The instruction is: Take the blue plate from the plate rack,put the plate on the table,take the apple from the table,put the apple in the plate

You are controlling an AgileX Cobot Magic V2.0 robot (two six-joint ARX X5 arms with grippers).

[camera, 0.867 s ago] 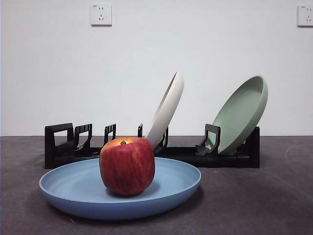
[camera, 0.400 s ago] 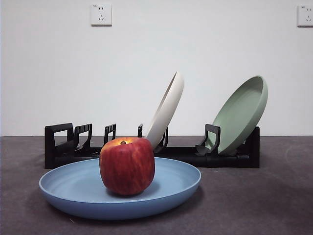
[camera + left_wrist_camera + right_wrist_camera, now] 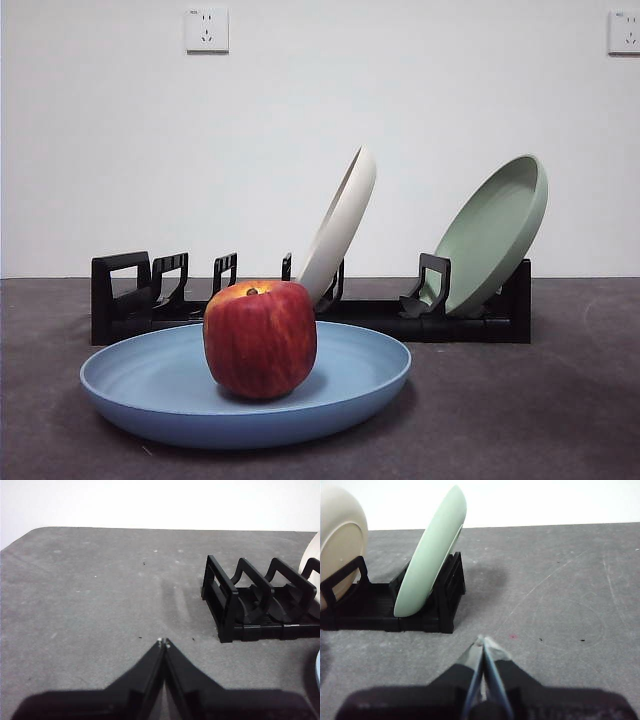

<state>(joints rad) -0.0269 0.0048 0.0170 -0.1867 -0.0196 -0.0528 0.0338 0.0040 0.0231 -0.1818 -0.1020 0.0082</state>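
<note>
We record the apple (image 3: 260, 338) in the lower centre of the front view, red with a yellowish patch round its short stem, resting upright inside the blue plate (image 3: 150, 385). The blue plate lies flat on the table (image 3: 560, 420) and fills the lower left and centre of that frame, far wider than the fruit.

Behind it, across the middle of the front view, we list the plate rack (image 3: 120, 295), long, low and black, with a block-shaped handle at its left end. Its left slots stand bare. A cream-white plate (image 3: 340, 225) leans in a slot just right of centre; a sage-green plate (image 3: 495, 235) leans at the right end. Both tilt toward the right.

High on the wall we note two white sockets, one at upper left (image 3: 207, 29), one at the upper right corner (image 3: 624, 31).

The left gripper (image 3: 163, 642) sits at the bottom centre of its wrist view, jaws pressed together and holding nothing, over bare table, with the rack's handle end to the right of the frame. The right gripper (image 3: 481, 641) likewise shows jaws closed and empty, the sage-green plate's end of the rack in the upper left of its frame.
</note>
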